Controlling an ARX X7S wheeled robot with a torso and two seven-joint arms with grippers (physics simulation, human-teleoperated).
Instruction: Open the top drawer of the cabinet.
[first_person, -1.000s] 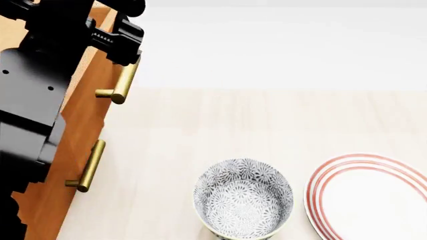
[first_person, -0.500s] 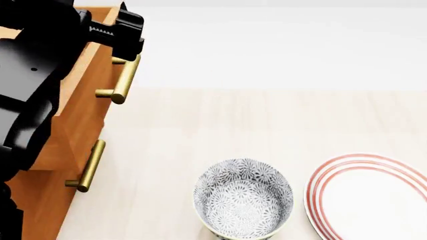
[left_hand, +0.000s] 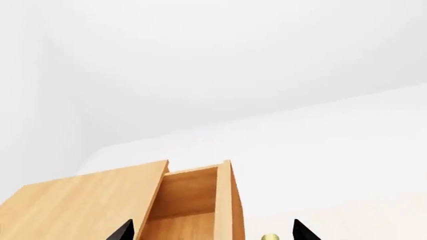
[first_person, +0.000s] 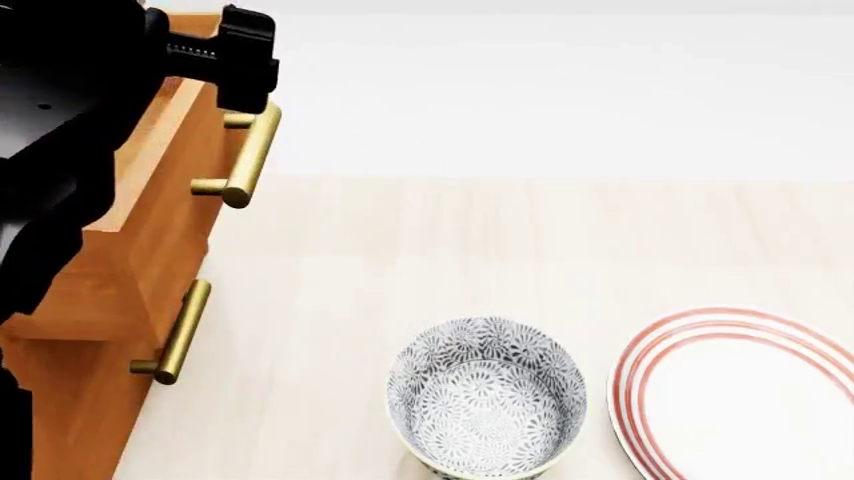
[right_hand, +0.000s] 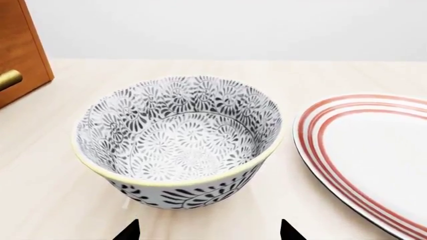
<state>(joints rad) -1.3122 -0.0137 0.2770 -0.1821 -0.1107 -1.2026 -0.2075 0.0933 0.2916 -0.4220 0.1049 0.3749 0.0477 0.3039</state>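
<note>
Pale table (first_person: 400, 250) bears cabinet (first_person: 94, 300), bowl (first_person: 487, 398), plate (first_person: 741, 395).

Lighting: we record bright, even, diffuse illumination throughout. Shadows: faint and soft beneath the bowl (right_hand: 177, 145). Glare: none noted. Focus: sharp renders, no blur or edge distortion.

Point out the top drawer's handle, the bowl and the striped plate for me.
top drawer's handle (first_person: 252, 152), head view, middle of the brass bar.
bowl (right_hand: 177, 135), right wrist view, patterned inner wall.
striped plate (first_person: 650, 345), head view, red-ringed rim.
</note>
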